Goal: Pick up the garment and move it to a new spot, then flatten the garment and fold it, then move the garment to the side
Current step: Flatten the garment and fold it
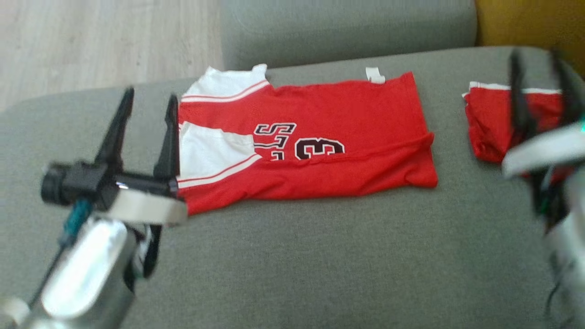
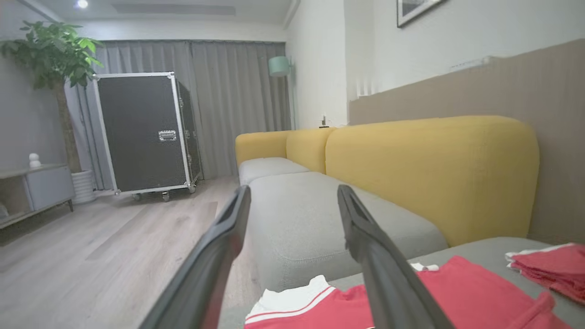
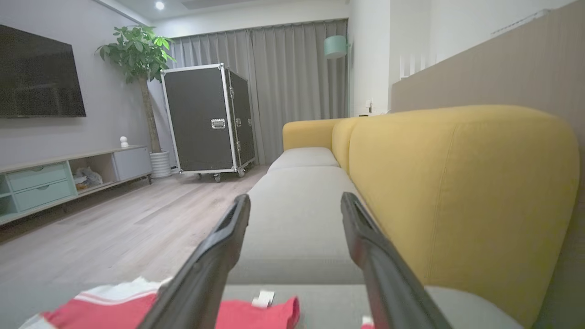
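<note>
The left gripper (image 1: 151,96), fingers apart and empty, hangs at the white-sleeved end of the red jersey (image 1: 320,137), which lies folded lengthwise on the grey sofa seat (image 1: 297,256). The right gripper (image 1: 535,55), also spread and empty, hovers over a second red garment (image 1: 491,123), apart from the jersey. The next fold probably needs each gripper to pinch both layers at its own end, then lift low and evenly.

Jersey (image 1: 320,114): one. Folded red garment (image 1: 489,123): one.
</note>
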Controlling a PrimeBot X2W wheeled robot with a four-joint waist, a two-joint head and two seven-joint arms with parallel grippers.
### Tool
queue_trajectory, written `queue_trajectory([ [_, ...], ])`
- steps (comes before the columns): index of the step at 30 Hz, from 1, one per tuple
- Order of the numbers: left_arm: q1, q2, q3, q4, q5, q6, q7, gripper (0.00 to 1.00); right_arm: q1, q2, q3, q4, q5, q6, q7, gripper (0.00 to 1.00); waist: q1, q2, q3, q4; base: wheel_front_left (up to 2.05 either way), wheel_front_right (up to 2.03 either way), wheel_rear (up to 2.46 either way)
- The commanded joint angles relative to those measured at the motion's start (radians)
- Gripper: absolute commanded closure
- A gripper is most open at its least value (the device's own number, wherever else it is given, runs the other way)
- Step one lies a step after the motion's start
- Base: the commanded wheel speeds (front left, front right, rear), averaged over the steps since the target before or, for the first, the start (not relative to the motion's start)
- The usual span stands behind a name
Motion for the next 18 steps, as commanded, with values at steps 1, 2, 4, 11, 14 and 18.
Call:
queue_trajectory([
  [1,0.026,-0.018,0.113,-0.059,0.023,0.004,-0.005,0.00,0.089,0.064,-0.064,-0.096,-0.096,0.007,-0.005,0.00,0.0002,0.0000,-0.030,0.013,0.00,0.00,0.00],
  [2,0.066,-0.036,0.138,-0.070,0.046,0.001,-0.005,0.00,0.137,0.100,-0.100,-0.123,-0.133,0.007,-0.005,0.00,0.0002,0.0000,-0.035,0.015,0.00,0.00,0.00],
  [4,0.101,-0.056,0.163,-0.080,0.069,-0.002,-0.005,0.00,0.180,0.134,-0.132,-0.149,-0.163,0.007,-0.005,0.00,0.0002,0.0000,-0.038,0.018,0.00,0.00,0.00],
  [11,0.304,-0.216,0.321,-0.088,0.192,-0.059,-0.005,0.00,0.389,0.284,-0.214,-0.265,-0.303,0.007,-0.005,0.00,0.0002,0.0000,-0.047,0.025,0.00,0.00,0.00],
  [14,0.370,-0.271,0.359,-0.044,0.231,-0.106,-0.005,0.00,0.442,0.317,-0.232,-0.278,-0.329,0.007,-0.005,0.00,0.0002,0.0000,-0.047,0.020,0.00,0.00,0.00],
  [18,0.409,-0.327,0.414,0.008,0.273,-0.160,-0.005,0.00,0.478,0.342,-0.233,-0.290,-0.347,0.007,-0.005,0.00,0.0002,0.0000,-0.037,0.010,0.00,0.00,0.00],
])
